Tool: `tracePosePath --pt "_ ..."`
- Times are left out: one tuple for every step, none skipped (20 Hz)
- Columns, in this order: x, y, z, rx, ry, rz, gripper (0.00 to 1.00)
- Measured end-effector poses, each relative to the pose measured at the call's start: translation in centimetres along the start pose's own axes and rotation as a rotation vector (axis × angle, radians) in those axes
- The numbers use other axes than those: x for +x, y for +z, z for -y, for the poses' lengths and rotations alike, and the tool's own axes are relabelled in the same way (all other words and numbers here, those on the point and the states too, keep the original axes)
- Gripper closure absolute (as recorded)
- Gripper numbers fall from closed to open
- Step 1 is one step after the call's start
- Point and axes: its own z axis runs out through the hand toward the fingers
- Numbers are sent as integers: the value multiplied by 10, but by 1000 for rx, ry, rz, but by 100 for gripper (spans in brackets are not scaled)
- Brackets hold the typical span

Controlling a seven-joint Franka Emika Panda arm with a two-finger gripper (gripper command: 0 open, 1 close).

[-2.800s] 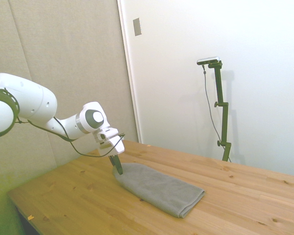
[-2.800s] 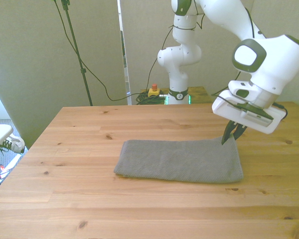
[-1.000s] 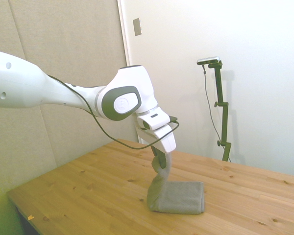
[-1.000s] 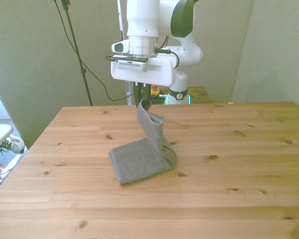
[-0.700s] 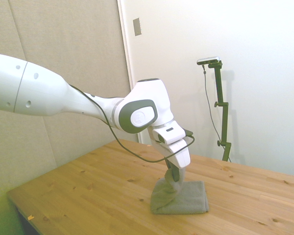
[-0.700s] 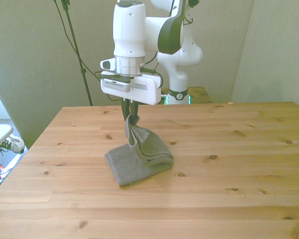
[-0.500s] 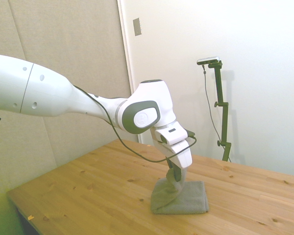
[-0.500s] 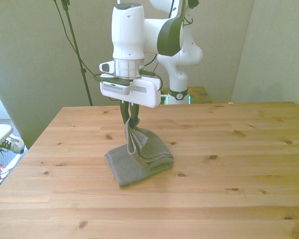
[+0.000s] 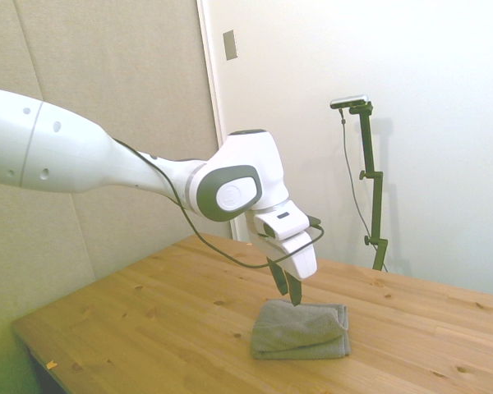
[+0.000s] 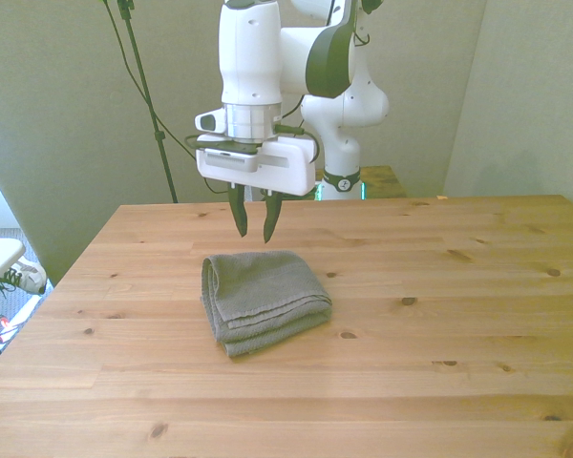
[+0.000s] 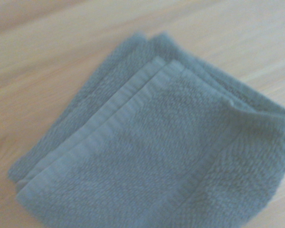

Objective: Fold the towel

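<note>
Towel [image 10: 265, 299] folded in layers, centre-left of front view, on surface [image 10: 458, 334]. Gripper [image 10: 252, 229] above it, fingers apart, empty. No legible markings.

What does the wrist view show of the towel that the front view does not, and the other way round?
Only the wrist view shows the towel's terry weave and the flat hem bands stacked along one edge, close up and slightly blurred. The front view, unlike the wrist view, shows the gripper hanging open above the towel, clear of it, and where the cloth lies on the table, toward the front view's left. Both show a grey towel folded into a compact layered stack, lying flat on bare wood.
</note>
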Motion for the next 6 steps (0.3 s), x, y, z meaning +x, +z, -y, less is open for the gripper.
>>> tracePosePath --pt "-19 -5 -8 -8 -30 22 0" --pt "-38 -9 -15 -11 -58 39 0" --pt "-59 -13 -21 -12 -84 51 0" --pt "-82 -16 -27 -10 -117 57 0" --pt "-105 -19 -33 -8 -150 60 0" --pt "-128 -21 -40 -9 -182 62 0"
